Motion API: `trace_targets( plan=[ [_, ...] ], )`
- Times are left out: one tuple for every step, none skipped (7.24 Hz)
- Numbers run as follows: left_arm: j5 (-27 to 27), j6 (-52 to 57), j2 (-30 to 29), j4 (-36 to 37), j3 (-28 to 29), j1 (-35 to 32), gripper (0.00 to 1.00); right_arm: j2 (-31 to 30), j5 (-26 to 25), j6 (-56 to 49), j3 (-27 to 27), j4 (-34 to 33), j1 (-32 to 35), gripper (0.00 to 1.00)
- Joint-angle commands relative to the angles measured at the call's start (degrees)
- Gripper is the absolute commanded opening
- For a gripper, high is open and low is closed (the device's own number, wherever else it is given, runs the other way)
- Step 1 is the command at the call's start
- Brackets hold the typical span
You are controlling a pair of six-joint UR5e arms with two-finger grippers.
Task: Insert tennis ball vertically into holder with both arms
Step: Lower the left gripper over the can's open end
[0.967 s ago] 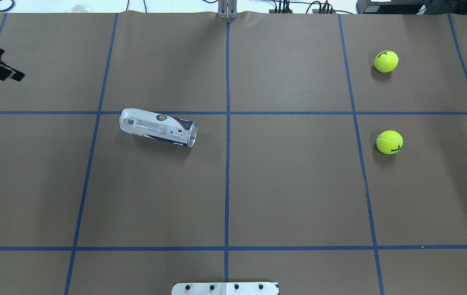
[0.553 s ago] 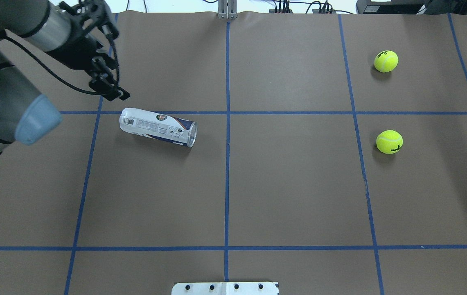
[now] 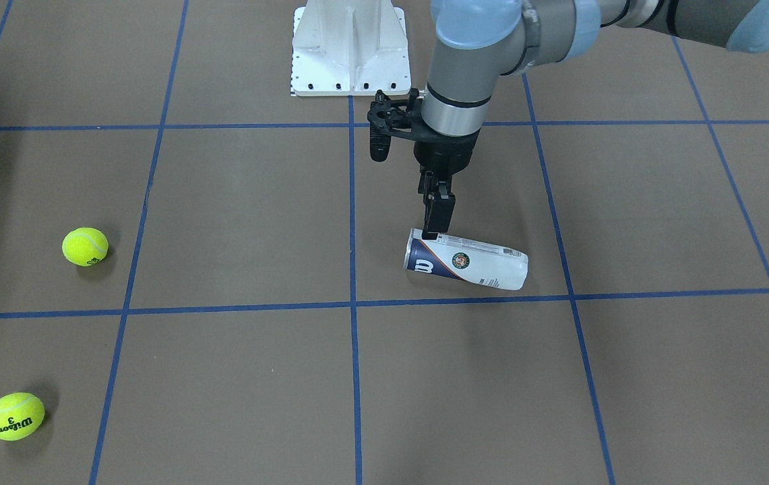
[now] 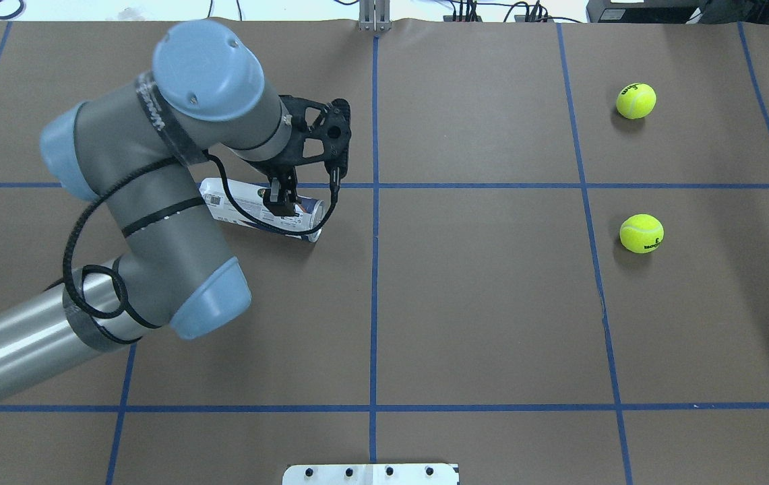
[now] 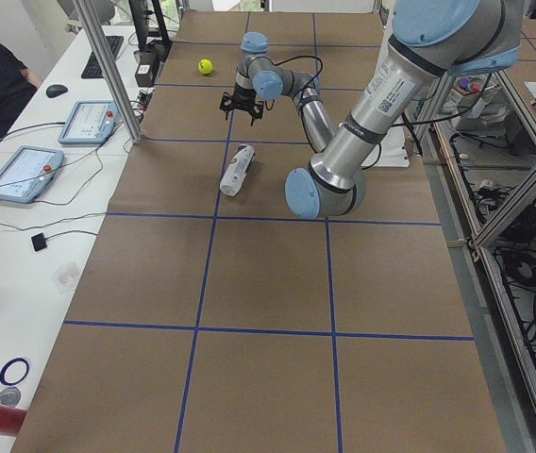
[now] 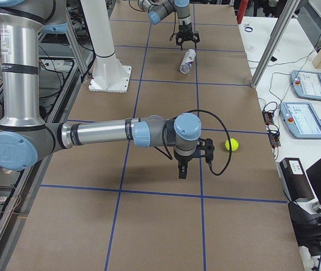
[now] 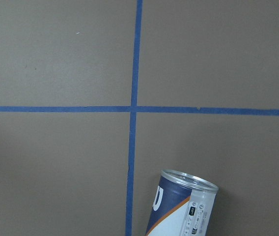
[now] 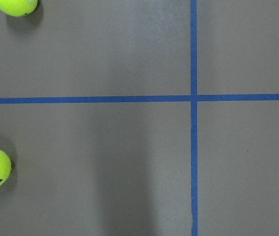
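Brown-papered table [image 4: 492,323] is carrying everything, and nothing is loaded yet. On it the can [image 3: 472,261] is lying on its side, with no ball showing at its mouth. My left gripper [image 3: 435,229] is hovering right over the can, close to its open end, and isn't gripping anything. Its fingers are spread. My right gripper [image 6: 181,172] is hanging well apart from the can. Only a side view is showing it, and its fingers are spread too. One ball [image 4: 641,233] and a second ball [image 4: 635,100] are sitting well apart from the can, off its open-end side. I'm judging we're at the very start: grabbing and uprighting the can, picking a ball and dropping it in are all remaining.
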Motion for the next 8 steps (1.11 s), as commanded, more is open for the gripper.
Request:
trace_targets(
  plan=[
    [3.53,2.9,0.05,0.75,1.95,3.99,0.99,-0.02,-0.04,0.03,-0.21,0.0,-0.02,1.0],
    [4.23,2.91,-0.04,1.45,3.44,4.87,0.99,-0.02,0.04,0.03,-0.3,-0.09,-0.02,0.99],
    [7.63,2.82,-0.3,1.45,4.76,7.15,0.99,-0.02,0.04,0.03,-0.22,-0.09,0.07,0.99],
    [8.88,2.56,-0.47,1.37,5.91,7.86,0.99,-0.02,-0.04,-0.06,-0.3,-0.09,-0.02,0.99],
    [8.81,2.29,-0.48,0.93,6.44,8.05,0.98,-0.02,-0.05,0.03,-0.3,-0.09,-0.02,0.99],
    [8.81,2.38,-0.82,0.84,6.88,8.13,0.98,-0.02,-0.05,-0.06,-0.3,-0.09,-0.02,0.99],
    [8.81,2.12,-1.17,0.75,7.32,8.13,0.97,-0.02,-0.05,0.03,-0.3,-0.09,-0.02,0.99],
    [8.9,1.68,-1.44,-0.38,8.54,8.05,0.94,-0.02,-0.05,0.03,-0.3,-0.09,-0.02,0.99]
  ],
)
